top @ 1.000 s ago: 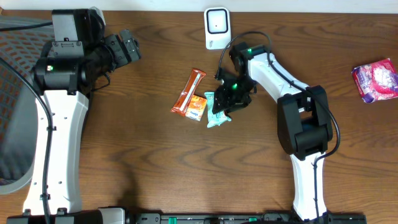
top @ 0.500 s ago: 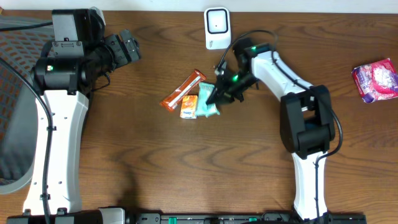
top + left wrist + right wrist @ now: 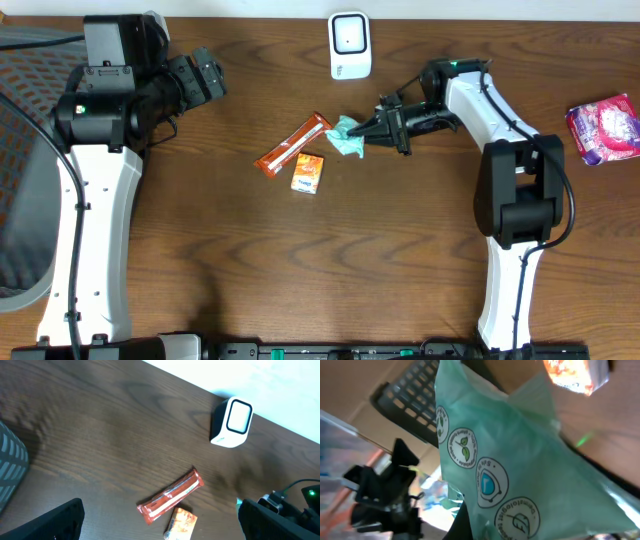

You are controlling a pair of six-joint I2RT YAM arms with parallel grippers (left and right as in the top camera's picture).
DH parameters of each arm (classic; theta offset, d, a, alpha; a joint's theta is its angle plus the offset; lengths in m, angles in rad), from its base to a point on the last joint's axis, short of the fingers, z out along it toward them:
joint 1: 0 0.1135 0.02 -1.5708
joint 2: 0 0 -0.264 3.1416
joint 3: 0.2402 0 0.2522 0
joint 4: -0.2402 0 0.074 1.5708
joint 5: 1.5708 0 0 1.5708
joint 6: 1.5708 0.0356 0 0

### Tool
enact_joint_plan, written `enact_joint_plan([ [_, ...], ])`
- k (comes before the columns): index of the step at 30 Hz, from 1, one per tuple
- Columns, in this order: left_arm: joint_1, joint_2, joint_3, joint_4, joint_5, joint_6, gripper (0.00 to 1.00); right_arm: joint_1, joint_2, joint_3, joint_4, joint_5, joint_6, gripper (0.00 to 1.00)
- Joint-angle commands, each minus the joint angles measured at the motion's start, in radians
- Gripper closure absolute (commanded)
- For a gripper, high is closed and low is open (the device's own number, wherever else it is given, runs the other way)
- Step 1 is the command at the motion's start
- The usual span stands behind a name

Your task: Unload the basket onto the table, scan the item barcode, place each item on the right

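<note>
The item is a pale green packet with round printed emblems. My right gripper is shut on it and holds it tilted above the table, just below the white scanner. The packet fills the right wrist view, with one dark finger at its lower edge; no barcode shows there. My left gripper hangs open at the upper left, far from the items. Its two dark fingers frame the bottom of the left wrist view, and the scanner stands upright beyond them.
An orange bar wrapper and a small orange packet lie left of the held packet. A pink packet lies at the far right. A grey plastic basket stands at the far left.
My right gripper closed on the green packet, lifted it off the pile and carried it up. The orange bar and small orange packet got nudged leftward. The left arm is unchanged.
</note>
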Motion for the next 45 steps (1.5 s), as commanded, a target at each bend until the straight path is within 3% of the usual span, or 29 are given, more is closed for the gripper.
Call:
enact_joint_plan([
  [1,0.003,0.005,-0.003,0.000,-0.003,0.008,0.02,-0.018,0.008,0.016,-0.005,-0.079,0.032,0.99],
  [11,0.003,0.005,-0.003,0.000,-0.003,0.009,0.02,-0.017,0.008,0.017,-0.005,-0.099,0.012,0.99],
  [20,0.003,0.005,-0.003,0.000,-0.003,0.009,0.02,-0.016,0.008,0.016,-0.215,-0.166,-0.156,0.99],
  [24,0.003,0.005,-0.003,0.000,-0.003,0.008,0.02,-0.024,0.008,0.017,-0.221,-0.143,-0.234,0.99],
  [45,0.003,0.005,-0.003,0.000,-0.003,0.009,0.02,-0.049,0.008,0.016,-0.185,-0.121,-0.214,0.99],
])
